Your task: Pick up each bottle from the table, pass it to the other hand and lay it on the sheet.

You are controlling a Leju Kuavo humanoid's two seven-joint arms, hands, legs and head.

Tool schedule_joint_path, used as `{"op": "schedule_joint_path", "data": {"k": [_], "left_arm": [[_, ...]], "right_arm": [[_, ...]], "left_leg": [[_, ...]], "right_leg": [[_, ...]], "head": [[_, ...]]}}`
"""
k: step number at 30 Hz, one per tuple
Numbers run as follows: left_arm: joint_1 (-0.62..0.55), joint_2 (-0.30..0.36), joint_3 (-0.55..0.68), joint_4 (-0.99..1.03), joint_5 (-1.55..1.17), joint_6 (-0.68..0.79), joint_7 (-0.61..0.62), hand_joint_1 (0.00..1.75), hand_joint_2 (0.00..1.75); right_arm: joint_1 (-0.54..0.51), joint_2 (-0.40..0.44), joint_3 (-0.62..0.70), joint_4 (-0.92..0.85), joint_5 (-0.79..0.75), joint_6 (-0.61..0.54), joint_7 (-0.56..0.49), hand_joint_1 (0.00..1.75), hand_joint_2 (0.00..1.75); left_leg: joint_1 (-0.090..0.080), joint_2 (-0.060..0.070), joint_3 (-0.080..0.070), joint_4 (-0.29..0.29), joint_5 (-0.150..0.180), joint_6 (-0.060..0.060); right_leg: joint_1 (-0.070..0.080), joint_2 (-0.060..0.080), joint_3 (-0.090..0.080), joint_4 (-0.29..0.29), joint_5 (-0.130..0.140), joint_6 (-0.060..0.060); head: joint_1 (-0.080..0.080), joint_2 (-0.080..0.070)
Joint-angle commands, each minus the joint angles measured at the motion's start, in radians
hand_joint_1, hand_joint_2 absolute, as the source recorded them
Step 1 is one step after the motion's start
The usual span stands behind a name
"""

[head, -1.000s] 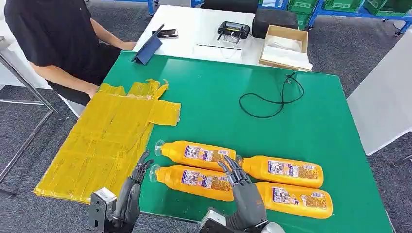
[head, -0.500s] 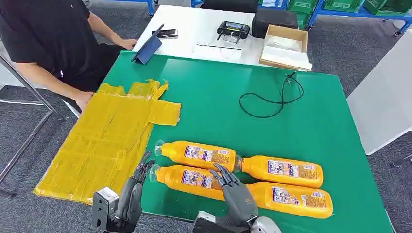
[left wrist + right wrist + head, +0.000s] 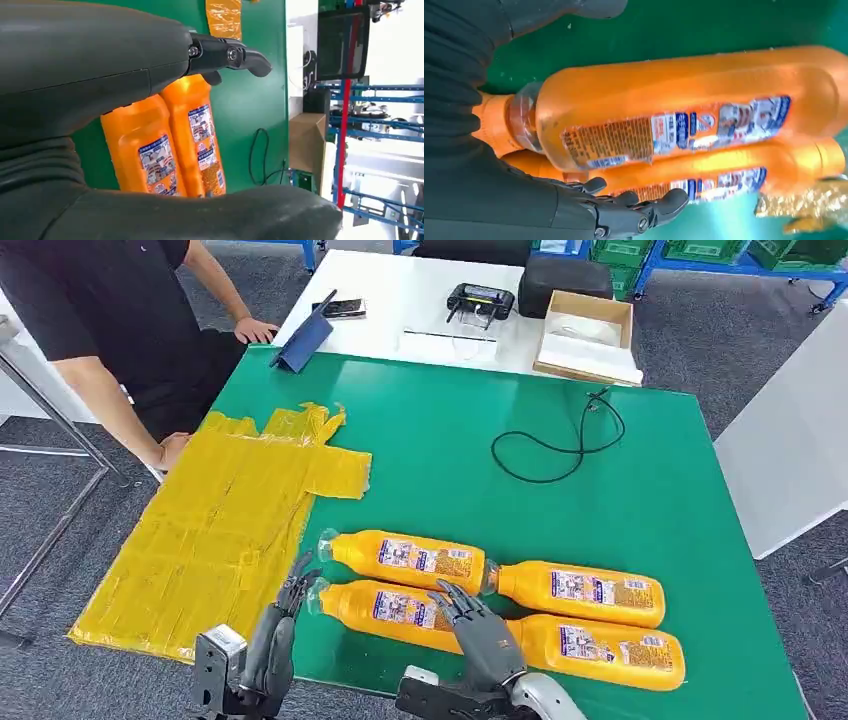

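Several orange bottles lie on their sides on the green table (image 3: 450,440), caps pointing toward the yellow sheet (image 3: 220,525) on the left. My right hand (image 3: 478,635) hovers with fingers spread over the base end of the near-left bottle (image 3: 385,606), holding nothing. Whether it touches the bottle I cannot tell. The right wrist view shows a bottle (image 3: 684,110) close ahead, with my fingertips (image 3: 634,210) beside a second bottle (image 3: 724,175). My left hand (image 3: 275,635) is open at the table's front edge, between the sheet and the bottle caps. Its fingers (image 3: 230,55) are beside two bottles (image 3: 200,130).
A person (image 3: 100,320) stands at the far left with one hand (image 3: 172,450) on the sheet's edge. A black cable (image 3: 560,445) loops on the far part of the green table. The white table behind holds a cardboard box (image 3: 590,335), a controller (image 3: 480,302) and a tablet (image 3: 308,338).
My right hand has come down over the near-left bottle's base. The person has shifted and lowered an arm to the sheet. My left hand has barely moved.
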Motion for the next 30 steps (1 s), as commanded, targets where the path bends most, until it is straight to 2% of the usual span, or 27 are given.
{"op": "schedule_joint_path", "data": {"k": [1, 4, 6, 11, 14, 20, 24, 26, 30], "left_arm": [[-0.030, 0.042, -0.007, 0.054, 0.015, 0.009, -0.001, 0.00, 0.00], [-0.010, 0.026, 0.003, 0.047, 0.012, 0.004, -0.019, 0.00, 0.00], [-0.018, 0.022, -0.004, 0.030, 0.009, 0.002, -0.004, 0.00, 0.00], [-0.036, 0.033, -0.016, 0.041, 0.020, 0.004, 0.014, 0.00, 0.00], [-0.040, 0.035, -0.017, 0.045, 0.024, 0.006, 0.014, 0.00, 0.00], [-0.046, 0.043, -0.031, 0.041, 0.037, 0.015, 0.022, 0.00, 0.00], [-0.046, 0.061, -0.044, 0.063, 0.043, 0.025, 0.024, 0.00, 0.00], [-0.070, 0.070, -0.059, 0.075, 0.062, 0.024, 0.026, 0.00, 0.00], [-0.081, 0.078, -0.071, 0.104, 0.093, 0.037, 0.035, 0.00, 0.00]], "right_arm": [[-0.128, -0.008, 0.056, 0.156, 0.047, 0.030, 0.025, 0.00, 1.75], [-0.129, 0.013, 0.076, 0.163, 0.112, 0.012, 0.041, 0.00, 1.75], [-0.150, 0.040, 0.089, 0.158, 0.106, 0.049, 0.063, 0.00, 1.75], [-0.209, 0.038, 0.127, 0.220, 0.086, 0.091, 0.071, 0.00, 1.75], [-0.223, 0.040, 0.134, 0.241, 0.082, 0.097, 0.069, 0.00, 1.75], [-0.245, 0.014, 0.164, 0.262, 0.060, 0.131, 0.072, 0.00, 1.75], [-0.259, -0.009, 0.231, 0.320, 0.017, 0.205, 0.084, 0.00, 1.75], [-0.315, -0.013, 0.271, 0.383, -0.037, 0.262, 0.048, 0.00, 1.75], [-0.314, -0.016, 0.309, 0.477, -0.046, 0.309, 0.044, 0.00, 1.75]], "left_leg": [[0.001, 0.003, 0.002, -0.001, 0.000, -0.003], [0.001, 0.002, 0.002, -0.001, 0.000, -0.002], [0.001, 0.002, 0.002, -0.001, 0.000, -0.002], [0.002, 0.004, 0.002, 0.000, -0.001, -0.004], [0.001, 0.001, 0.002, -0.001, 0.001, -0.001], [0.001, 0.001, 0.001, -0.001, 0.001, -0.001], [0.000, 0.000, 0.002, -0.001, 0.001, -0.001], [0.001, 0.001, 0.004, -0.002, 0.001, -0.003], [0.001, 0.000, 0.005, -0.003, 0.002, -0.003]], "right_leg": [[0.000, 0.006, 0.002, -0.001, 0.001, -0.003], [0.000, 0.004, 0.002, -0.002, 0.001, -0.002], [0.001, 0.005, 0.002, -0.001, 0.000, -0.003], [0.001, 0.009, 0.002, 0.000, 0.000, -0.005], [0.000, 0.003, 0.002, -0.001, 0.001, -0.002], [0.000, 0.003, 0.002, -0.001, 0.001, -0.002], [0.000, 0.002, 0.003, -0.002, 0.000, -0.001], [0.001, 0.005, 0.004, -0.003, 0.001, -0.003], [0.001, 0.004, 0.005, -0.003, 0.001, -0.003]], "head": [[0.000, 0.000], [0.000, 0.000], [0.000, 0.000], [0.000, 0.000], [0.000, 0.000], [0.000, 0.000], [0.000, 0.000], [0.000, 0.000], [0.000, 0.000]]}}
